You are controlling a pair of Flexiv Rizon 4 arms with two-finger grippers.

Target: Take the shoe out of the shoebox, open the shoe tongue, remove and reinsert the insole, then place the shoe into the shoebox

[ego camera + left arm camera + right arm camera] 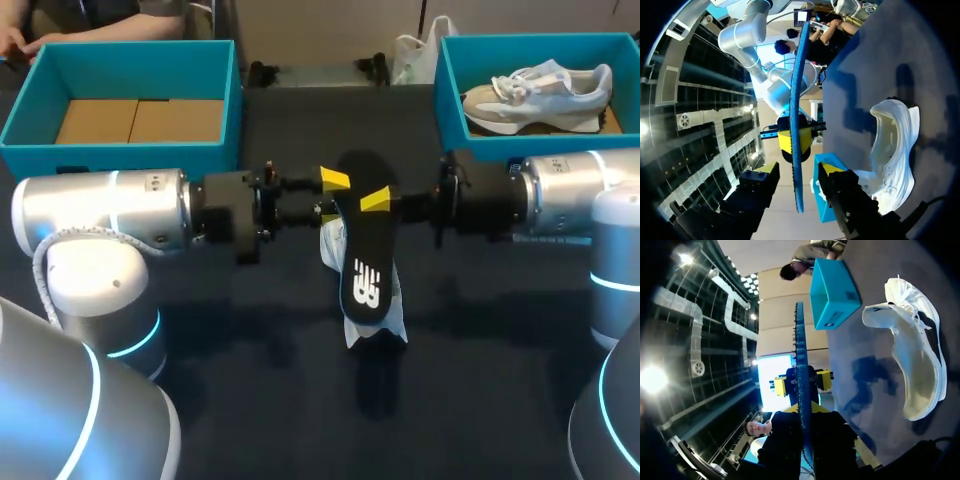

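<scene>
A: Where was the insole at that point?

B: Up in the air between the two arms, over the white shoe, which lay on the dark surface and seemed to be upright. Neither teal box held it. The left one showed only cardboard, and the right one had another shoe in it.

A: And who had hold of it?

B: The right claw was pinching the insole from both faces. The left claw was spread, one finger on each side of the insole, and as far as I could see neither was touching it.

A: So one grip carried the whole thing. What worried you?

B: Mostly that. The insole looked thin and floppy, and with only one pinch on it, it could sag or twist. It could also slide out if that pinch loosened before the left claw closed.

A: Could the left claw cause trouble by closing?

B: If one finger met the insole first, it could bend it or lever it out of the right claw.

A: And the reinsertion?

B: The shoe was loose, with nothing pinning it. I judged that a push from the insole could shove it along the surface, or the insole could fold against the tongue.
</scene>
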